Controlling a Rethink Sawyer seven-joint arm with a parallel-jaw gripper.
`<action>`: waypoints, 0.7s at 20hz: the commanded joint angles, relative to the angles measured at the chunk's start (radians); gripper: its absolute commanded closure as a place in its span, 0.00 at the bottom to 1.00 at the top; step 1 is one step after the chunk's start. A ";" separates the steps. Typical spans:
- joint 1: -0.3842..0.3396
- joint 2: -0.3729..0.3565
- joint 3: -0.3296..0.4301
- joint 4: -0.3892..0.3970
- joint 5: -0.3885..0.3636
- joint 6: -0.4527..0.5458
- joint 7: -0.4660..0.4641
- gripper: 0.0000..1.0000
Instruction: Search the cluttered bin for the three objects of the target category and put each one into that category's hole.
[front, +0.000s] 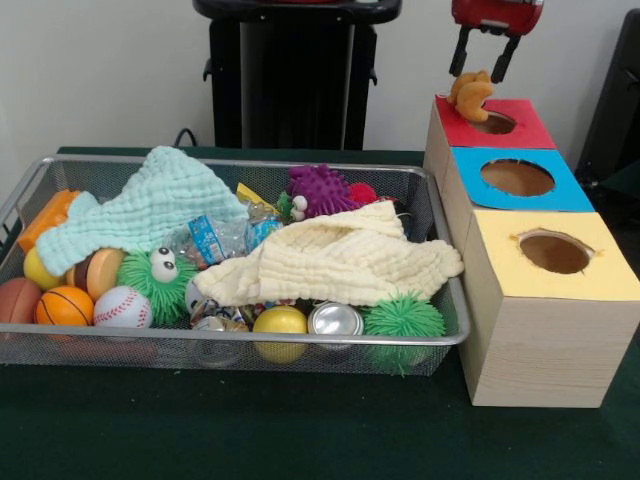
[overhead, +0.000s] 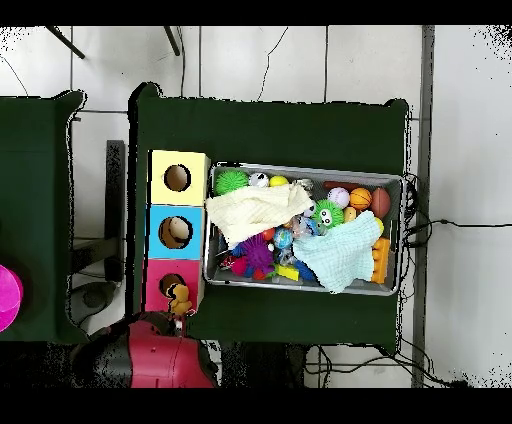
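Gripper (front: 483, 68) fingers spread, orange plush toy (front: 470, 93) perched on the red-topped wooden box's (front: 520, 135) hole rim; risk: snagging, toppling outside.

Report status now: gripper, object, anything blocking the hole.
Gripper open above the red-topped box. Small orange-yellow plush toy at the edge of its round hole, resting on the rim. Hole partly covered by the toy.

wire mesh metal bin (front: 440, 215), crinkled cloths (front: 345, 262), matt wooden boxes (front: 525, 345)
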 joint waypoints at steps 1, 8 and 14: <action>-0.036 0.014 0.014 -0.084 0.052 0.086 0.249 0.00; -0.057 0.018 0.009 -0.082 0.042 0.079 0.221 0.00; -0.133 0.080 0.061 -0.074 0.030 -0.047 0.175 0.00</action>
